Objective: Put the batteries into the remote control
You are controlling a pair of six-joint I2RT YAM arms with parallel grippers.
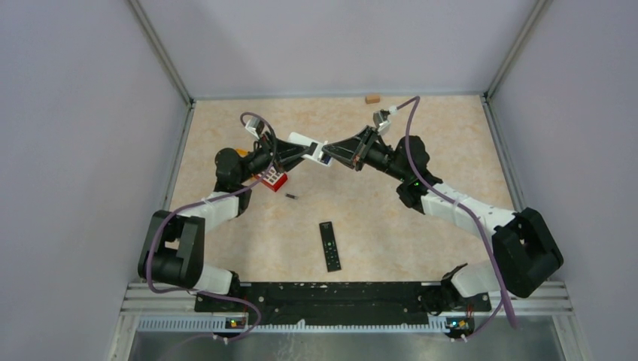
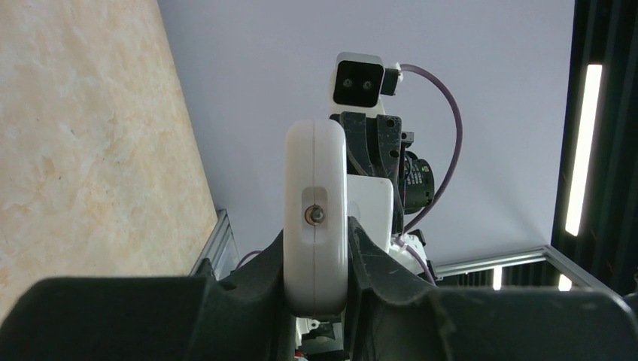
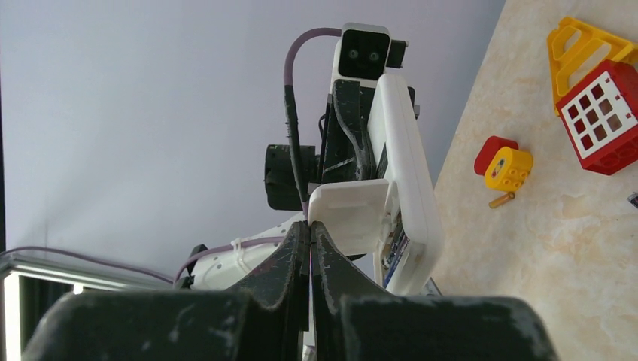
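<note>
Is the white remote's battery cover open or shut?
Open: the cover stands lifted off the white remote, its inside showing beneath.

The remote control (image 1: pixel 305 143) is a white, rounded slab held up off the counter and tilted, its lower end clamped between the fingers of the left end effector (image 2: pixel 316 241). A white cover flap (image 3: pixel 353 214) stands out from its side, exposing a strip of its inside, and the closed tips of the right end effector (image 3: pixel 310 226) meet that flap's corner. Only one battery (image 1: pixel 291 196) can be made out, a tiny dark cylinder lying flat on the counter by itself, below the raised remote control and apart from it.
</note>
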